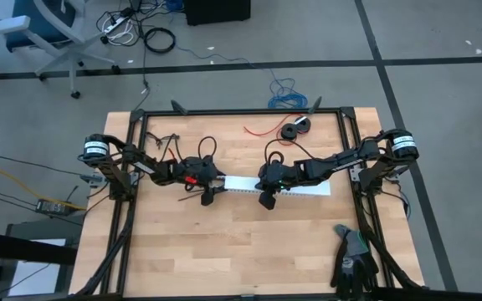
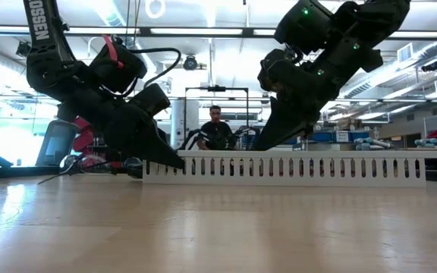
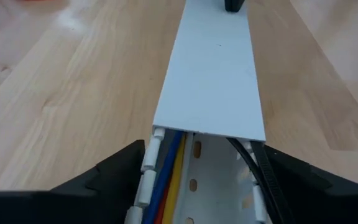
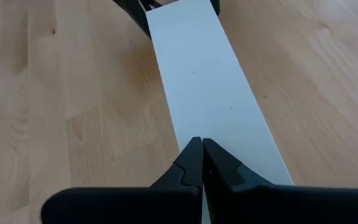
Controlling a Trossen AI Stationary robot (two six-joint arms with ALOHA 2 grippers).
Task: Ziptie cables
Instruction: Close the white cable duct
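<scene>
A long white slotted duct [image 1: 308, 187] lies across the table's middle with a flat white lid [image 3: 213, 74] on it. At its uncovered left end, blue, yellow and red cables [image 3: 169, 174] and a black strip [image 3: 260, 171] lie inside. My left gripper [image 3: 204, 149] is open, with one finger on each side of that end. My right gripper [image 4: 202, 142] is shut on top of the lid, further along the duct. It also shows in the high view [image 1: 268, 186] and the low view [image 2: 271, 140]. My left gripper has its fingers [image 3: 114, 174] close beside the duct's side walls at the open end; whether they touch I cannot tell. My right gripper presses its shut fingertips [image 4: 191, 155] down on the lid's top face [image 4: 197, 93], slanting down from the table's right. The duct rests flat on the table.
Two black rolls and a single thin red wire [image 1: 258, 130] lie near the far edge. Black gloves [image 1: 354, 261] sit at the near right corner. A blue wire coil [image 1: 284, 94] lies on the floor beyond. A person [image 2: 216, 129] sits far behind the table.
</scene>
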